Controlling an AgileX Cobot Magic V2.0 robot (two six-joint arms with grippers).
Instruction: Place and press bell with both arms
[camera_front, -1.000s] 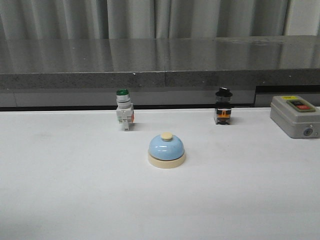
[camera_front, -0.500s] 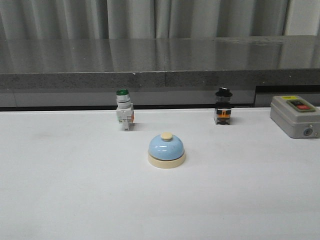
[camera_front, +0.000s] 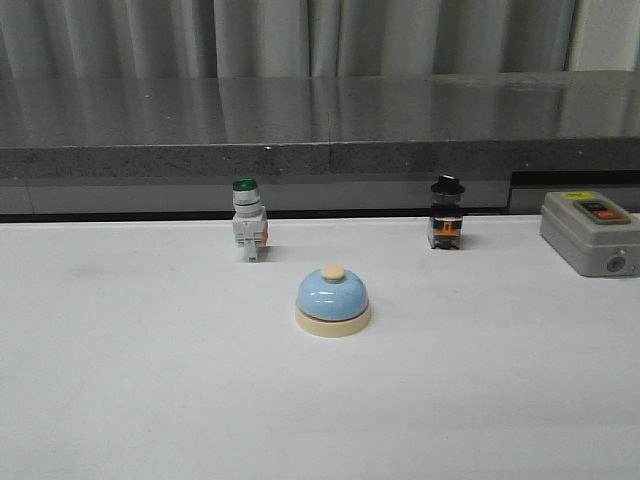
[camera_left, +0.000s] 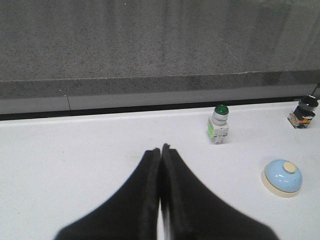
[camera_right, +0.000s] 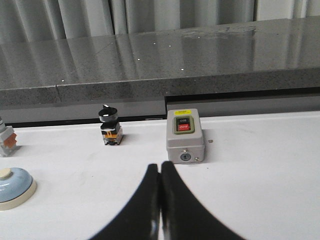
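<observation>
white bench top (camera_front: 150, 400) runs under a grey stone ledge (camera_front: 320, 130) hung with pale curtains behind. the bell (camera_front: 333, 300), light-blue dome on a cream base with a cream knob, stands upright near the middle of the bench, nothing touching it; it also shows in the left wrist view (camera_left: 282, 178) and partly in the right wrist view (camera_right: 12, 187). toward the back edge, on the left of the bell and apart from it, stands a green-capped white switch (camera_front: 248, 231). toward the back edge on the right stands a black-capped switch (camera_front: 446, 212). at the back right corner sits a grey box (camera_front: 588, 232) with red and black buttons. neither arm shows in the front view. the left gripper (camera_left: 161, 150) has its black fingers pressed together, tips meeting, holding nothing, over bare bench well apart from the bell. the right gripper (camera_right: 159, 166) is likewise closed tight and empty, near the grey box.
</observation>
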